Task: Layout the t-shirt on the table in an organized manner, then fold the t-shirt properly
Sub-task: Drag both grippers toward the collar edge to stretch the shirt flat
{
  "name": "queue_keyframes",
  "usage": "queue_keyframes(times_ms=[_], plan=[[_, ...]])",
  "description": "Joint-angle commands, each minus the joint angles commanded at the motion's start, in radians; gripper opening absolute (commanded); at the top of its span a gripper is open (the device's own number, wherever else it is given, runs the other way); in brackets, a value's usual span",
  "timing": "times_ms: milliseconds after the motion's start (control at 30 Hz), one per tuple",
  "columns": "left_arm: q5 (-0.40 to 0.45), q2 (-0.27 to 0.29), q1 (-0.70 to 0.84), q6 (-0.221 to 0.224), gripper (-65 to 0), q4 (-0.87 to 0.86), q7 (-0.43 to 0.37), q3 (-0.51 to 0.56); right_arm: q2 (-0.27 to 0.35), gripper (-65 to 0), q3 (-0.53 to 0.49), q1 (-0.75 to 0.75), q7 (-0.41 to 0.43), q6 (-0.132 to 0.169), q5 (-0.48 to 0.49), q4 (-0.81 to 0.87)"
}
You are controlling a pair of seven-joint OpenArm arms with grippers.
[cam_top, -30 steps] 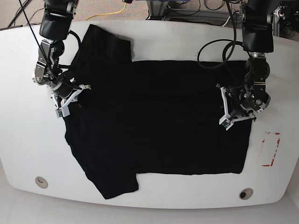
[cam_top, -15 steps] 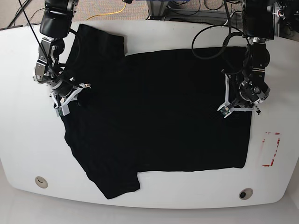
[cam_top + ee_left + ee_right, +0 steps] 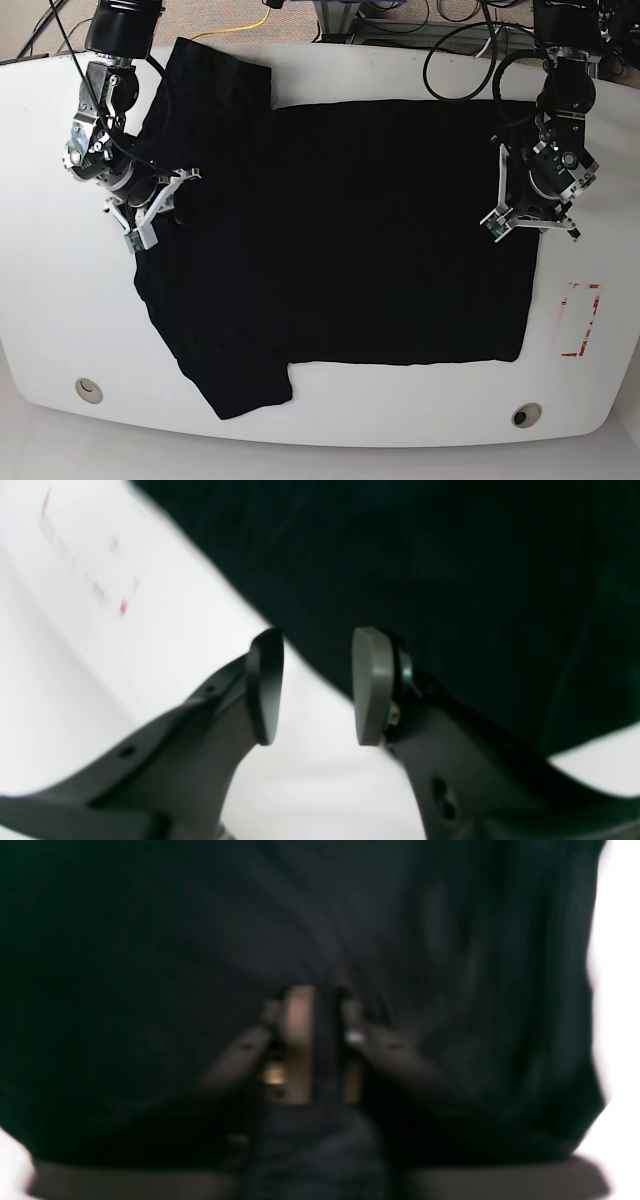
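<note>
The black t-shirt (image 3: 340,230) lies spread flat on the white table (image 3: 60,300), collar end at the left and hem at the right. My right gripper (image 3: 172,200) sits at the shirt's left shoulder. In the blurred right wrist view its fingers (image 3: 300,1040) are slightly apart over the t-shirt (image 3: 150,940). My left gripper (image 3: 535,222) hovers at the hem on the right. In the left wrist view the left gripper (image 3: 315,645) is open, with nothing between its pads, over the edge of the t-shirt (image 3: 425,555).
A red tape rectangle (image 3: 580,320) marks the table right of the hem and shows as a blur (image 3: 100,590) in the left wrist view. Two small round holes (image 3: 88,388) (image 3: 525,414) sit near the front edge. Cables hang beyond the far edge.
The left arm moved toward the table's far edge and the shirt slid slightly that way with it. The left arm also shifted right, toward the hem.
</note>
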Motion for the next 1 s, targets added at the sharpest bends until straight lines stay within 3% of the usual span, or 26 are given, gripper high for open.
queue_keyframes(times_ms=[67,133,267,400,733,1000], plan=[[-0.037,0.000,0.034,0.000,-31.1,0.014,0.000,-0.041,-0.034,-33.5,0.058,-0.046,-0.034,0.000,0.000,0.086],[-0.072,0.000,0.054,0.000,-28.8,0.014,0.000,-0.081,-0.049,-29.5,0.100,-0.089,-0.044,0.000,0.000,0.138],[-0.187,-0.005,0.098,0.000,-28.8,0.012,0.000,-0.170,-0.060,-23.1,0.161,-0.195,-0.049,0.000,0.000,0.203],[-0.298,-0.006,0.160,0.000,-28.8,0.012,0.000,-0.253,-0.060,-23.0,0.199,-0.288,-0.049,0.006,0.008,0.212],[-0.470,-0.006,0.270,0.000,-28.8,0.012,0.000,-0.430,-0.061,-18.7,0.203,-0.371,-0.041,0.008,0.000,0.157],[-0.505,-0.008,0.296,0.000,-28.9,0.012,0.000,-0.473,-0.054,-18.4,0.216,-0.367,0.035,0.009,0.000,0.020]])
